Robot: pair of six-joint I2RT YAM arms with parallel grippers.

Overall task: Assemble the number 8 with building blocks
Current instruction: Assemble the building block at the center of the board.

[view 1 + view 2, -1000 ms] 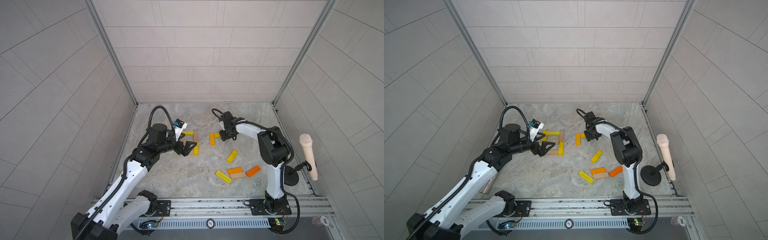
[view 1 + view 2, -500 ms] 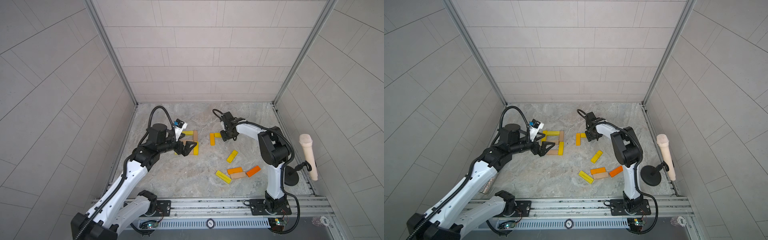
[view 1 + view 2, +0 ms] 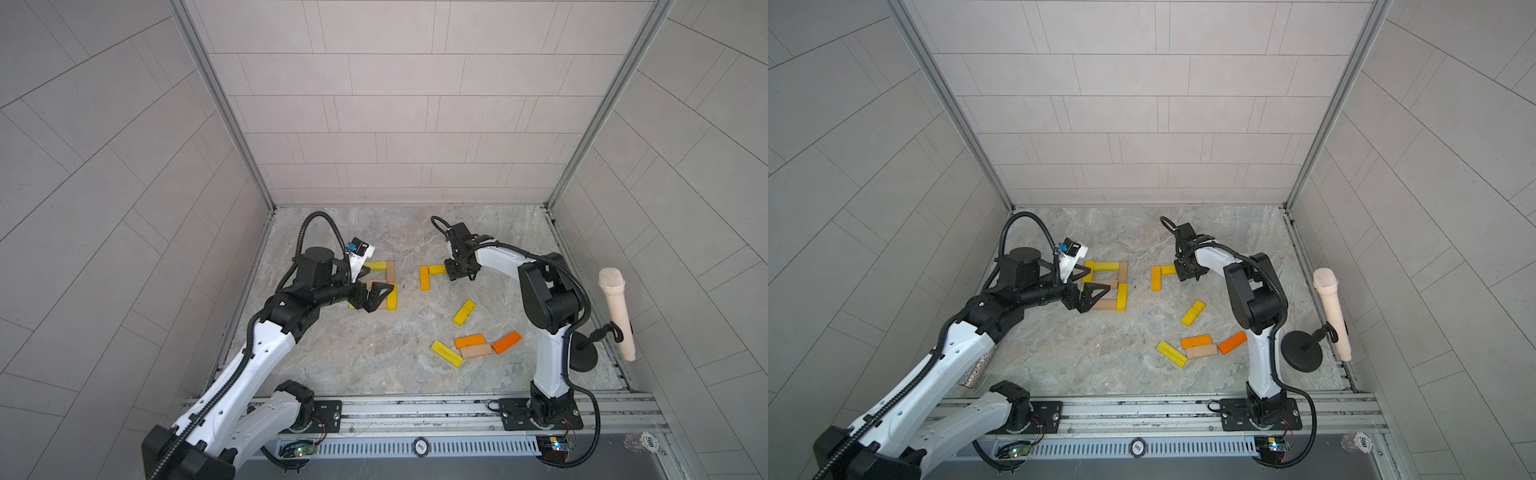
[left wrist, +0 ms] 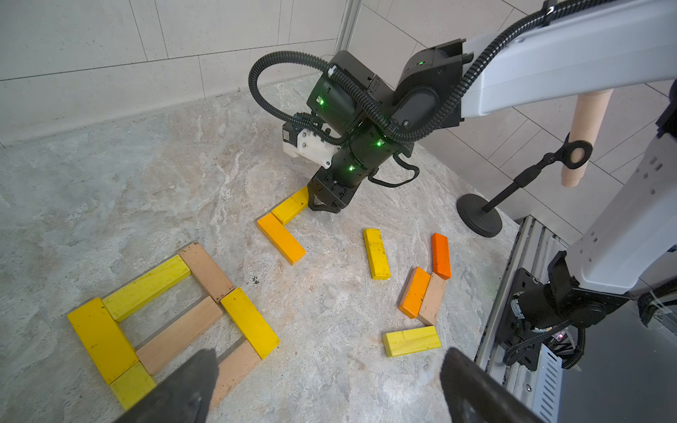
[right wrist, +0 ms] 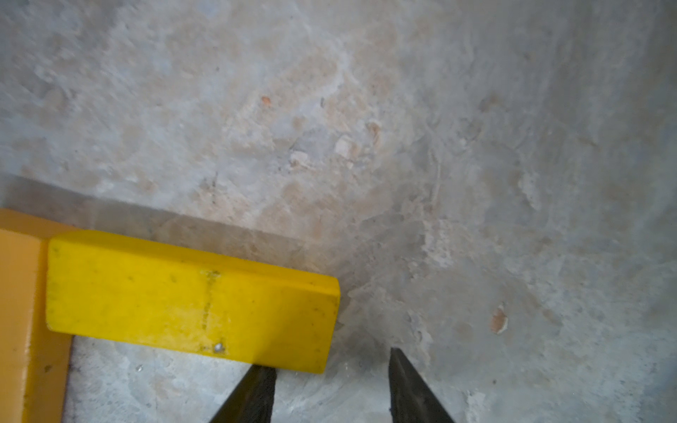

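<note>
- Presently squaring a yellow bar (image 5: pixel 190 300) against an orange bar (image 3: pixel 424 278), mid-desk (image 3: pixel 374 365) toward the back edge; seemingly a second figure's corner.
- Complete-looking number 8 (image 4: pixel 179 329) by the left edge.
- Hovering there with the left gripper (image 4: pixel 328 357) spread wide, empty.
- Resting one tip of the right gripper (image 5: pixel 331 360) at the yellow bar's end, narrowly parted, gripping nothing.
- Next, probably: fetching from the building blocks (image 3: pixel 469 341) toward the front right corner, pinching across a bar's width.

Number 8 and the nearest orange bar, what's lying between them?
Nothing: bare floor separates the number 8 from the nearest orange bar, clearest in the left wrist view.
</note>
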